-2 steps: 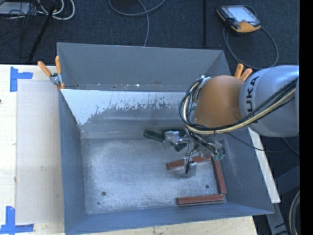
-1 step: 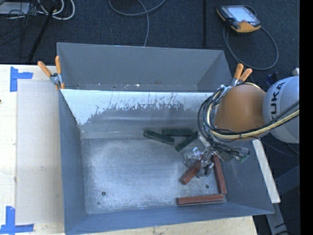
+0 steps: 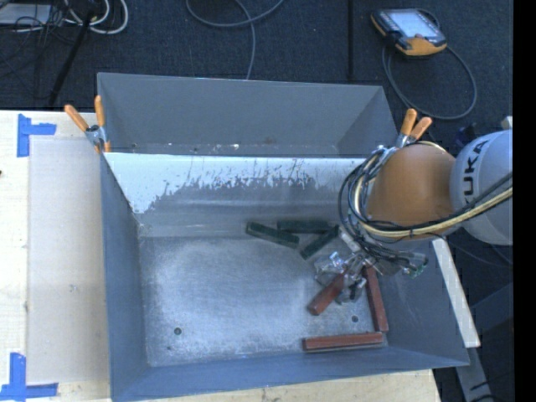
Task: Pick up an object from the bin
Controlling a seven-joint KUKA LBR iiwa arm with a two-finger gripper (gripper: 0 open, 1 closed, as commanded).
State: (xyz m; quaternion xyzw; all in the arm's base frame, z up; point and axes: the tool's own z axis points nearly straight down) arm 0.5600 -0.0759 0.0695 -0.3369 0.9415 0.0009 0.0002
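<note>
Looking down and a little sideways, a grey metal bin (image 3: 126, 249) w/ sloped walls is seen. A robot arm (image 3: 486, 191) is extended in from the view's right. Its wrist is wrapped in a rounded orange cover (image 3: 410, 187), and a bundle of dark cables (image 3: 356, 203) is looped round that cover. Below the cover the gripper (image 3: 345, 273) is positioned low over the bin floor, at the right-hand side, approx. mid-depth. Its state (wide, narrow or holding sth.) cannot be told, as the tip is lost among small metal parts and wires.

Nearest obj.: a short red-brown stick (image 3: 325, 296), laid diagonally on the floor. Its upper end is right at the gripper tip and its lower end is pointed to the view's lower left. Whether it is gripped cannot be told.

Just right of it, a longer red-brown stick (image 3: 376, 304) is laid nearly vertical in the view, along the foot of the right wall. A third red-brown stick (image 3: 343, 340) is laid flat along the near wall, its right end close to the btm of the longer one. Beyond the gripper, nr the far wall, several dark green sticks (image 3: 280, 231) are crossed in a loose cluster.
</note>
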